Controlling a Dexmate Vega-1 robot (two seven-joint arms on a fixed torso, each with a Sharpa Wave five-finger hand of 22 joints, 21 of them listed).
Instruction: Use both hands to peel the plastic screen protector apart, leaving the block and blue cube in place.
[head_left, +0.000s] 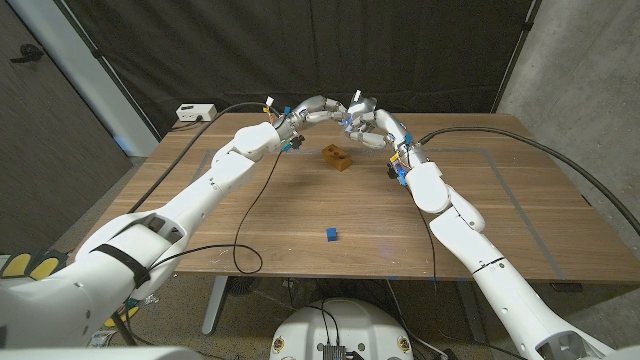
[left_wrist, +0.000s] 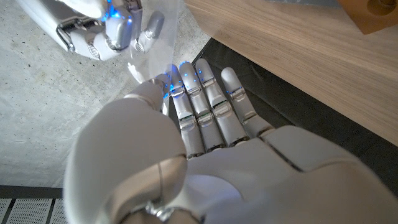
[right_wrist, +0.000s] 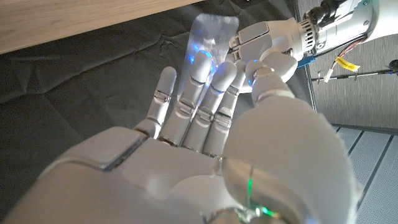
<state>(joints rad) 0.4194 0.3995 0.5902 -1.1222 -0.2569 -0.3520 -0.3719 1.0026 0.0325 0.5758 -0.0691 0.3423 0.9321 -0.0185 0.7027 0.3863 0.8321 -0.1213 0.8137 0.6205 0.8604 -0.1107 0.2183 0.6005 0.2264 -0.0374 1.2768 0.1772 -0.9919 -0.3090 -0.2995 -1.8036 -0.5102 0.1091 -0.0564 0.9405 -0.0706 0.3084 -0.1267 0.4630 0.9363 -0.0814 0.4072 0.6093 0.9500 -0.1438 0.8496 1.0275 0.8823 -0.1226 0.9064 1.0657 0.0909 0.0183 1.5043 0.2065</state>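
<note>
Head view: left hand (head_left: 312, 108) and right hand (head_left: 368, 118) meet at upper centre above the surface (head_left: 500, 215), both pinching the protector (right_wrist: 210, 34). Peel looks barely begun; block (head_left: 338, 157) and cube (head_left: 331, 234) sit undisturbed.

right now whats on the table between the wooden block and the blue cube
Nothing: in the head view only bare tabletop lies between the wooden block and the blue cube.

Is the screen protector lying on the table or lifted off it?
Lifted: both hands, left hand and right hand, hold the screen protector above the table.
</note>
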